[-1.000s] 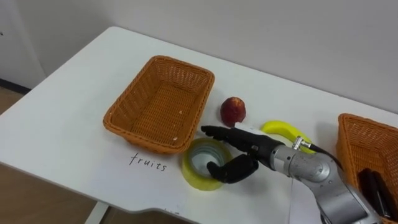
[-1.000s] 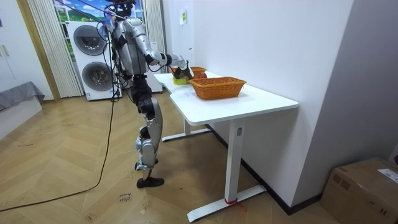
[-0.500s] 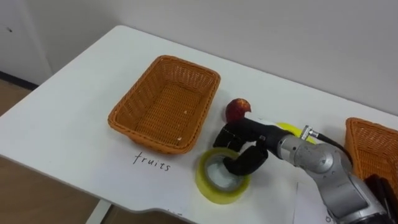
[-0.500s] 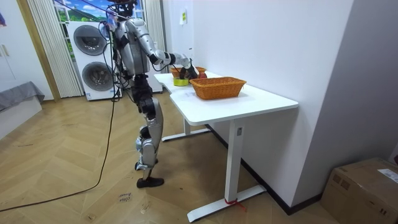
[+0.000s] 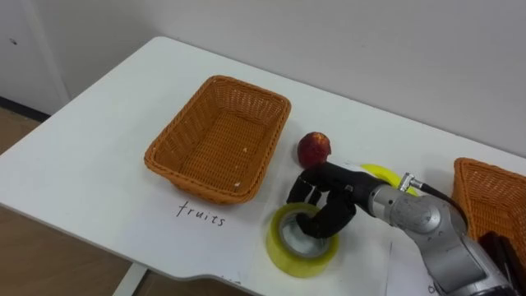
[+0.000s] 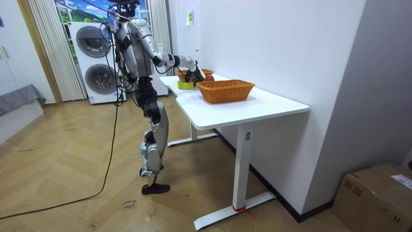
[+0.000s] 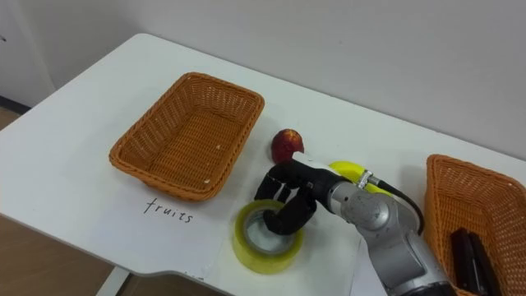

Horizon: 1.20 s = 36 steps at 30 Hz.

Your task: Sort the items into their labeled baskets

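Our right arm comes in from the lower right, forearm stretched forward and low. Our right hand (image 5: 327, 200) is curled tight, thumb hooked down inside the yellow tape roll (image 5: 281, 248), fingers bent over its rim, pinching the wall between them.

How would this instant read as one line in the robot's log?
right hand: shut on tape roll | fruits basket: no fruit | red fruit: beside basket

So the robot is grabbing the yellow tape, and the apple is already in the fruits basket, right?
No. The right hand does grip the yellow tape, but the apple lies on the table beside the fruits basket, not in it; the left eye view shows it.
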Tool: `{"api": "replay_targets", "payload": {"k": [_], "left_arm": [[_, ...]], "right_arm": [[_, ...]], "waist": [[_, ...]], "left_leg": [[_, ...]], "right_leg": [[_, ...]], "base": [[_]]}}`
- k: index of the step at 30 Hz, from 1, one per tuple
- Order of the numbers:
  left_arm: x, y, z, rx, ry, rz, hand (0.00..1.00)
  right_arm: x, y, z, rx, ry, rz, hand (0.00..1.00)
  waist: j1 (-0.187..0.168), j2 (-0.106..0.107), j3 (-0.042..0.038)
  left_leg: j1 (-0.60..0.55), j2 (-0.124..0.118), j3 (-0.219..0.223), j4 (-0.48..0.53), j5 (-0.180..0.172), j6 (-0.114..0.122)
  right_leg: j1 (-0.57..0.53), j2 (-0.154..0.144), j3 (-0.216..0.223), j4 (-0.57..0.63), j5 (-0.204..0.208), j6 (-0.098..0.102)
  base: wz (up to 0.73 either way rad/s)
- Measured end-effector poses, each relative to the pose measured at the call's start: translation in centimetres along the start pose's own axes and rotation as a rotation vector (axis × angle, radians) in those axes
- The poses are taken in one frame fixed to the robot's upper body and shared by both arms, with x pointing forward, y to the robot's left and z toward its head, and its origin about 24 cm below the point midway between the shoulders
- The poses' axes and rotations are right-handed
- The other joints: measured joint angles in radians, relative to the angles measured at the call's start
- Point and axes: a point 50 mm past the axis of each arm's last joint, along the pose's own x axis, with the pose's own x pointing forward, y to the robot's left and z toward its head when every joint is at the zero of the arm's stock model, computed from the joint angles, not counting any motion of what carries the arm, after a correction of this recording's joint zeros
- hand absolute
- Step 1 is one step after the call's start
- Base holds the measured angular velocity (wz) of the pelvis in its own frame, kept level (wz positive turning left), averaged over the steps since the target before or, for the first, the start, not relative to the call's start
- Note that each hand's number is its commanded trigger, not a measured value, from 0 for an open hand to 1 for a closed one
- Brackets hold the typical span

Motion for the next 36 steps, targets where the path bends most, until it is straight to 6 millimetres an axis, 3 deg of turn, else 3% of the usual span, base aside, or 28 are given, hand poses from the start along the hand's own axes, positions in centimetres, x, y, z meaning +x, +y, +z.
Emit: {"api": "replay_targets", "payload": {"k": [16, 25, 31, 34, 36], "left_arm": [[0.0, 0.0, 0.0, -0.003, -0.002, 0.008, 0.0], [0.0, 0.3, 0.0, -0.003, -0.012, 0.049, 0.0], [-0.3, -0.6, -1.2, -0.02, -0.012, 0.062, 0.0], [-0.4, -1.1, -1.7, -0.026, -0.014, 0.052, 0.0], [-0.5, -1.4, -2.0, -0.061, -0.013, 0.059, 0.0]], "right_arm": [[-0.1, -0.2, 0.2, 0.005, -0.012, -0.006, 1.0], [-1.0, 0.5, -0.1, 0.037, -0.033, -0.052, 1.0], [-3.1, 0.6, -0.6, 0.052, -0.044, -0.112, 1.0], [-4.4, -0.8, -0.8, 0.056, -0.048, -0.215, 1.0], [-5.8, -2.6, -1.0, 0.042, -0.055, -0.327, 1.0]], "waist": [[-0.002, 0.0, -0.0001], [-0.008, -0.007, -0.0043], [-0.075, 0.007, 0.0005], [-0.105, 0.025, 0.0078], [-0.118, 0.035, 0.0069]], "left_leg": [[0.0, 0.0, 0.002, 0.0, 0.0, 0.0], [-0.006, 0.0, 0.009, 0.007, -0.001, 0.002], [-0.014, -0.001, 0.013, 0.007, -0.001, 0.002], [-0.004, 0.0, 0.029, 0.002, 0.0, 0.002], [0.0, 0.001, 0.041, -0.003, 0.0, 0.002]], "right_leg": [[0.001, 0.001, 0.007, 0.0, 0.0, 0.0], [-0.009, 0.0, 0.013, 0.002, 0.001, 0.001], [-0.015, -0.001, 0.023, 0.002, 0.002, 0.002], [-0.015, -0.001, 0.041, 0.005, 0.002, 0.002], [-0.023, -0.002, 0.048, 0.016, 0.001, 0.003]], "base": [[0.0], [-0.01], [-0.03], [-0.17], [-0.16]]}}
